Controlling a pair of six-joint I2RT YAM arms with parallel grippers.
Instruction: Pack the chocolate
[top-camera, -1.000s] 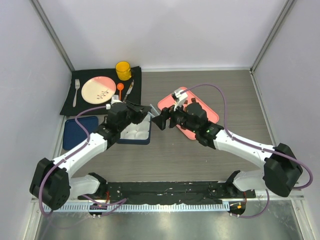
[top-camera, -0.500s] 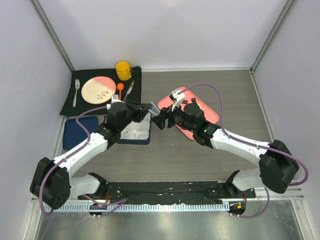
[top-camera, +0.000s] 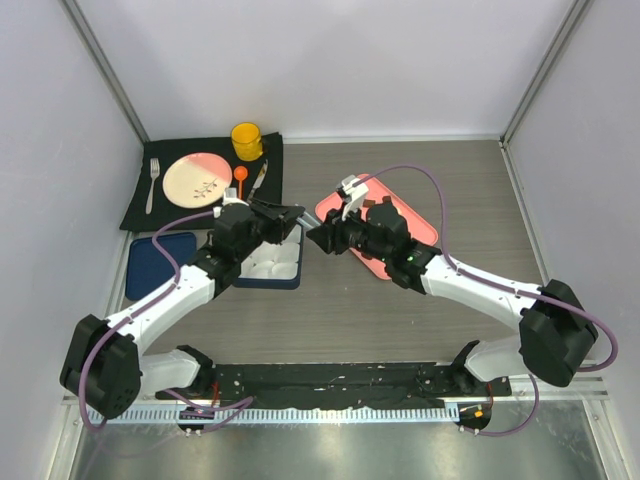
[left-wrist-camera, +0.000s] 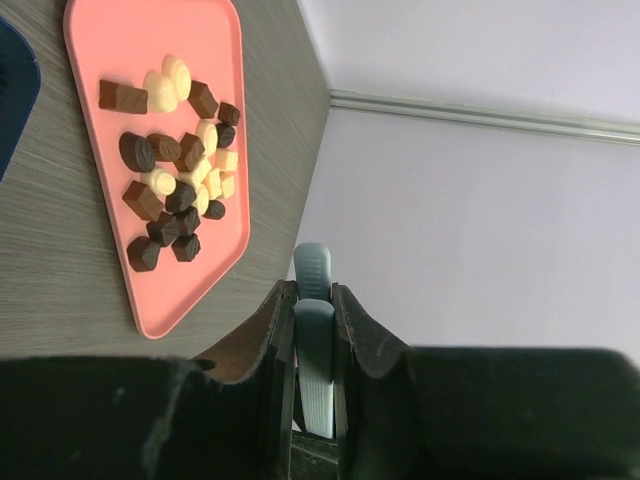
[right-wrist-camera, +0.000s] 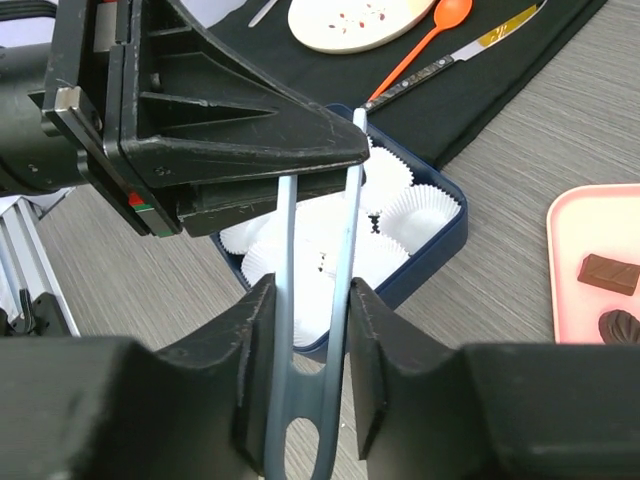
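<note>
Evidently tongs (right-wrist-camera: 300, 395) handover: right gripper (right-wrist-camera: 310, 300) clamped on them, left gripper (left-wrist-camera: 312, 300) pinching same pair. Chocolate (left-wrist-camera: 175, 180) on pink tray (left-wrist-camera: 130, 40), upper left of left wrist view. We free one grip only once other holds.

top: overhead, whole table (top-camera: 400, 320) | left wrist: near, tray (left-wrist-camera: 130, 40) | right wrist: near, box (right-wrist-camera: 420, 265)

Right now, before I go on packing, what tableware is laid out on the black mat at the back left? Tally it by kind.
Fork: 1
Plate: 1
Yellow cup: 1
Orange spoon: 1
Knife: 1
Total: 5
</note>
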